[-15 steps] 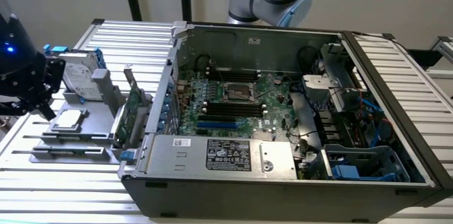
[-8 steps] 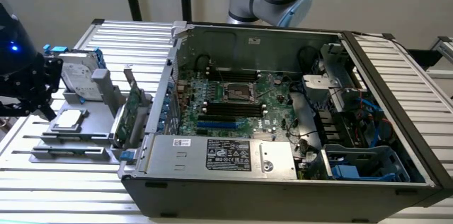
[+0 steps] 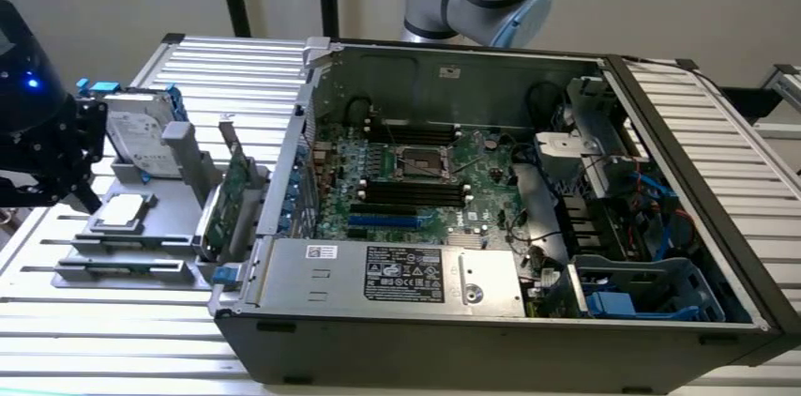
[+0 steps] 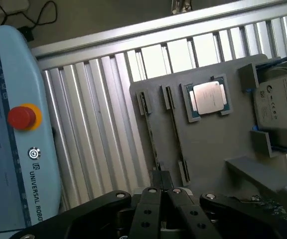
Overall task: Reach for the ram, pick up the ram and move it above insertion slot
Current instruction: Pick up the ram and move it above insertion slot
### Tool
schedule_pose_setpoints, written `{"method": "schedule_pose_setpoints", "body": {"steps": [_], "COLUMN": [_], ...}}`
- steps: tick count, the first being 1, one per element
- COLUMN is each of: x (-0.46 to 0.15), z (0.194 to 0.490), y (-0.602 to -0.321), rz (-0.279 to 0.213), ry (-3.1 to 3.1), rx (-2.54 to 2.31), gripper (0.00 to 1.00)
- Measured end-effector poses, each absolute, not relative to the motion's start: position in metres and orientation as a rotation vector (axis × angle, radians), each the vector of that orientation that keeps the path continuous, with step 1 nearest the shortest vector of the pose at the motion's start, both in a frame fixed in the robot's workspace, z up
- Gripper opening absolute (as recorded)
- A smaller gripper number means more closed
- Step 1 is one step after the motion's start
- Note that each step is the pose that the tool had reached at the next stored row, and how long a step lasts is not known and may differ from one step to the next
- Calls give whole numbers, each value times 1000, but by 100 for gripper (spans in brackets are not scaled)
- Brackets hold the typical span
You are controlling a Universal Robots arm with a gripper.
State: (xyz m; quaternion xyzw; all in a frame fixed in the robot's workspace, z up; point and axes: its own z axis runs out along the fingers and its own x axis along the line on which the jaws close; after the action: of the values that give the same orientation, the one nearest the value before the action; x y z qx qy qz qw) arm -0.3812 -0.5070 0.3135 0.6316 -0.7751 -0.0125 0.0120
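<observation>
**Gripper over parts tray; ram not yet taken**

Position. In the exterior view the gripper [image 3: 78,191] hangs at the far left edge of the frame. It is over the outer end of the grey tray [image 3: 163,252], which sits in the lower left beside the open computer case [image 3: 501,330].

Gripper state. In the wrist view the gripper [image 4: 162,191] has its fingers [image 4: 151,209] drawn together at the middle, with nothing between them.

Ram. The ram [image 4: 150,134] stands on edge in a narrow groove of the tray, near the CPU [image 4: 208,97]. A second strip [image 4: 177,134] of the same kind sits just beside it in the neighbouring groove. I cannot tell which of the two is meant.

Relation. In the exterior view the ram [image 3: 126,240] is a dark line in the lower left. It lies below the gripper and toward the exterior view's right, near it but not touching. Its long axis runs almost level across the frame, pointing toward the case. In the wrist view the strip runs lengthwise away from the fingertips, with its near end just ahead of them. I judge that the closing direction lies across the stick's thin faces. That is a fair alignment, though closed fingers cannot straddle it.

Destination. The black insertion slots [image 3: 414,191] sit on the board at frame centre, well apart from the tray.
</observation>
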Motion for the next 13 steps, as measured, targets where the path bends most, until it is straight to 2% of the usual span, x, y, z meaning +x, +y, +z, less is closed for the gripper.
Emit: {"method": "schedule_pose_setpoints", "body": {"steps": [13], "x": [-383], "z": [312], "y": [-503], "rz": [-36], "ry": [-2298], "rx": [2123], "gripper": [12]}}
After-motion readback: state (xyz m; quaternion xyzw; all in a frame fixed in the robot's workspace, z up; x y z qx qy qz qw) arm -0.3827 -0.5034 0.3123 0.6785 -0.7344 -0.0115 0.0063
